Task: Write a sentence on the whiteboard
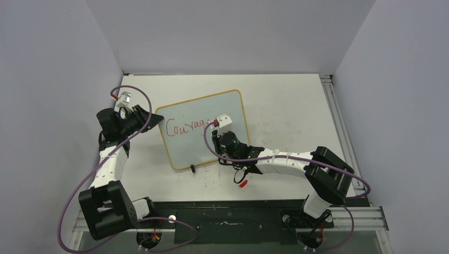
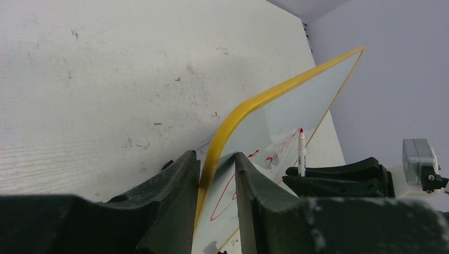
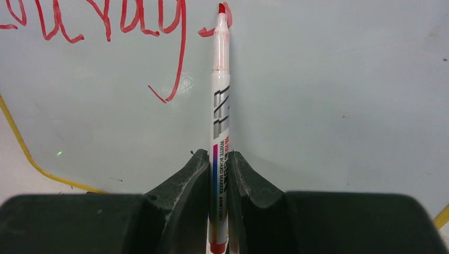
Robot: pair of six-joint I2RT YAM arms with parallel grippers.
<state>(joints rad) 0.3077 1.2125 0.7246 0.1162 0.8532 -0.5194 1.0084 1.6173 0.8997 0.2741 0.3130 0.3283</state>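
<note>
- Two grippers are busy: my right gripper (image 3: 217, 159) is closed narrow on the marker (image 3: 221, 90), whose red tip sits at the whiteboard (image 3: 328, 106); touching or just off it, I cannot tell
- My left gripper (image 2: 217, 161) pinches the board's yellow edge, steadying it over the table (image 2: 106, 79)
- The sentence (image 1: 185, 127) reads roughly "Courag", with a small stroke at the tip; I judge the first word is mid-letter
- Next I must finish that letter with light, even pressure, then move rightward
- Hidden: my right arm covers the board's lower right corner from above, the left wrist view shows the writing too obliquely to read, and a small red thing (image 1: 242, 183) may be the cap
</note>
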